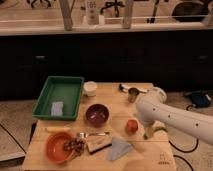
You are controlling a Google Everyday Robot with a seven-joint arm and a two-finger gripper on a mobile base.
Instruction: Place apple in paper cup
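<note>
The apple (pixel 131 126), small and orange-red, sits on the wooden table (pixel 150 160) right of centre. The paper cup (pixel 90 88), short and white, stands upright at the back of the table beside the green tray. My white arm reaches in from the right and bends downward. Its gripper (pixel 148 133) hangs low over the table just right of the apple, apart from it, open with nothing in it.
A green tray (pixel 46 97) holding a pale sponge fills the back left. A purple bowl (pixel 97 114) sits mid-table and a metal cup (pixel 133 94) at the back right. An orange bowl (pixel 56 150), a banana (pixel 57 129), a spoon and a grey cloth (pixel 120 148) line the front.
</note>
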